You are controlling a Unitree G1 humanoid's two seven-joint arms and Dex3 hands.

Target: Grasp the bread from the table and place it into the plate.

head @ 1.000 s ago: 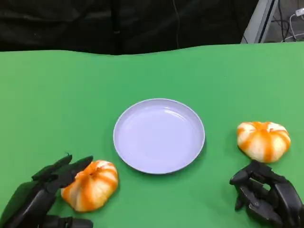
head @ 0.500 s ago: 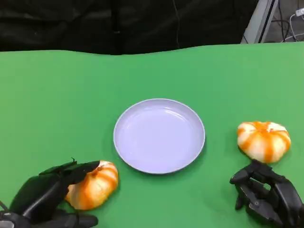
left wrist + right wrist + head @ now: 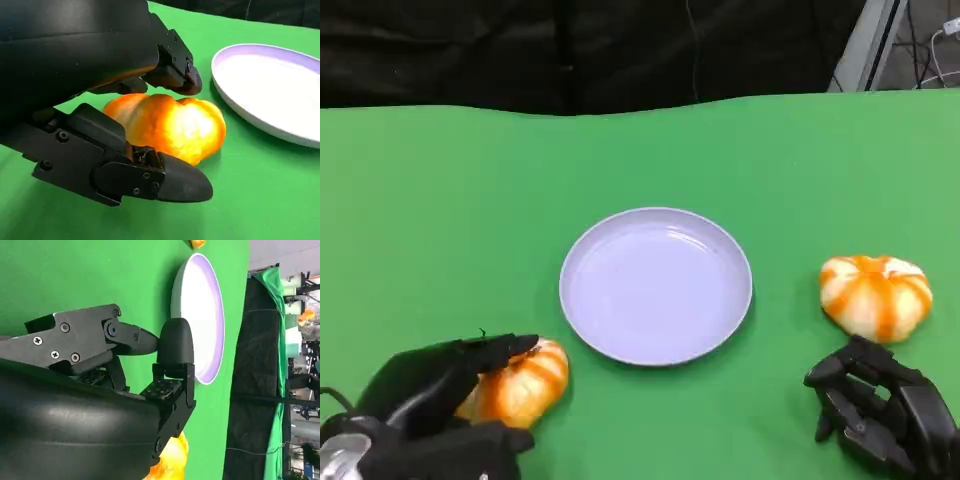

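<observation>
A lab: green-covered table (image 3: 440,200), black backdrop curtain (image 3: 570,50), loose cables (image 3: 920,50).

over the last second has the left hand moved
Yes. The left hand has closed in over the left bread, covering more of it, while the plate stayed put.
</observation>
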